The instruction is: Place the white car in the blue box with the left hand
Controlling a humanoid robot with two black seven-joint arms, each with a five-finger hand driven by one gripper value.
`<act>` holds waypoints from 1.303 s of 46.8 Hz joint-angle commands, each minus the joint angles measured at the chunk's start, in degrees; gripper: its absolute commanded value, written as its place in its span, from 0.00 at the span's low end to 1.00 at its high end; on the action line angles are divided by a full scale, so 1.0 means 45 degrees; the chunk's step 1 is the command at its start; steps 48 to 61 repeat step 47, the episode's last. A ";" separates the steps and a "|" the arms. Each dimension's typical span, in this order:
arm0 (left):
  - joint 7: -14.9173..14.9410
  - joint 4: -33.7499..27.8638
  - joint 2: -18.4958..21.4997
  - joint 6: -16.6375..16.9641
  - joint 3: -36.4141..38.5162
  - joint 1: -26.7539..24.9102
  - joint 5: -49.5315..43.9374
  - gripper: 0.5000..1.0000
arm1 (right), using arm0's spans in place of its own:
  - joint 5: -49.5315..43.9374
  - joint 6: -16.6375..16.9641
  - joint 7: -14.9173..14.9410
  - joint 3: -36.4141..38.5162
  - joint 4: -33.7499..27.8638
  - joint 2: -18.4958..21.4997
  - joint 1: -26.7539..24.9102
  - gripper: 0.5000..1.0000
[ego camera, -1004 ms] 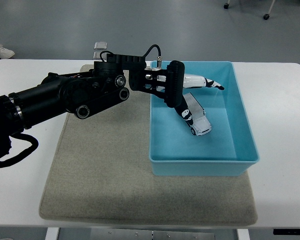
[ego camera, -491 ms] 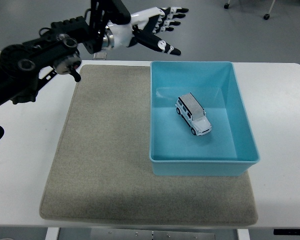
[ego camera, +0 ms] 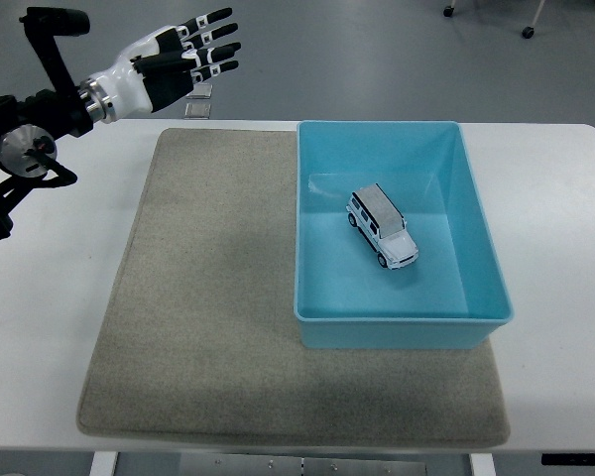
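Blue box (ego camera: 481, 260) serves as the landmark, an open rectangular tub resting on the right part of a grey mat (ego camera: 208, 317) that covers much of the white table (ego camera: 565, 297). Inside the box, about in the middle of its floor, stands the white car (ego camera: 382, 226) on its wheels, angled so one end points toward the box's far left corner and the other toward its near right corner. It touches none of the walls.

Well to the left of the box and beyond its far edge, the left hand (ego camera: 174, 61) hangs above the table's far left area, clear of the mat. Its white and black fingers (ego camera: 214, 48) are stretched out and slightly fanned, pointing toward the box's side, and they grasp nothing. Behind the hand, the black arm runs off toward the picture's left edge.

Just past the mat's far edge, left of the box, sits a small pale object (ego camera: 198, 105), too blurred to identify.
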 commanded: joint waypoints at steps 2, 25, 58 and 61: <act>0.1063 0.0768 -0.0047 -0.0812 -0.0741 0.0701 -0.1061 1.00 | 0.0000 0.0002 -0.0008 0.0008 0.0000 0.0000 -0.0001 0.87; 0.1475 0.0847 -0.0027 -0.0935 -0.3086 0.2636 -0.1336 1.00 | 0.0000 0.0002 0.0011 0.0008 0.0000 0.0000 -0.0001 0.87; 0.1455 0.0847 0.0129 -0.0935 -0.3086 0.2832 -0.1238 1.00 | 0.0078 0.0158 0.0109 0.0047 0.0039 0.0000 -0.0080 0.87; 0.1455 0.0847 0.0129 -0.0935 -0.3086 0.2832 -0.1238 1.00 | 0.0078 0.0158 0.0109 0.0047 0.0039 0.0000 -0.0080 0.87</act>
